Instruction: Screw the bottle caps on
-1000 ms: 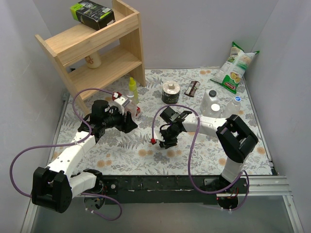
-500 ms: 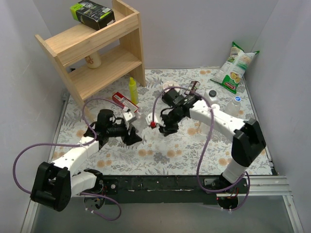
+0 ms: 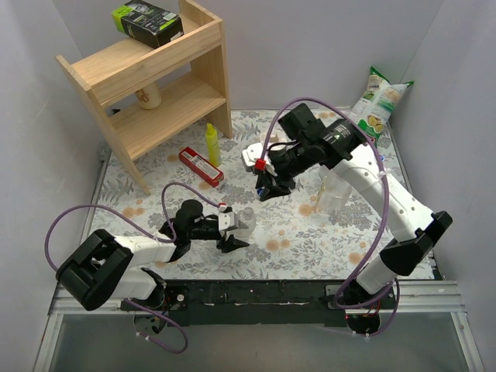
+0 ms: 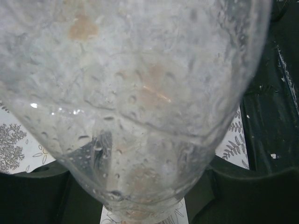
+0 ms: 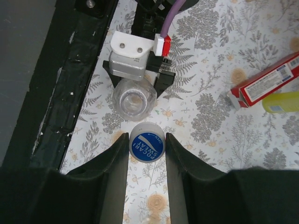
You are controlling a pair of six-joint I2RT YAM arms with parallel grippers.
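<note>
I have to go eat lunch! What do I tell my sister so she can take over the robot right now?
Left gripper: shut on a clear bottle, held upright near the front of the table, neck open with no cap on it.
Right gripper: shut on a blue cap, up in the air, not yet over the neck.
Done: bottle and cap are both gripped.
Left: line the cap up over the neck, lower it, twist it on.
Other bottles stand on the right, partly behind the right arm; I cannot tell whether they are capped.

walls [image 3: 310, 46]: plain pale grey | table [image 3: 302, 252]: grey floral cover | wooden shelf [image 3: 116, 66]: far-left corner, two tiers
</note>
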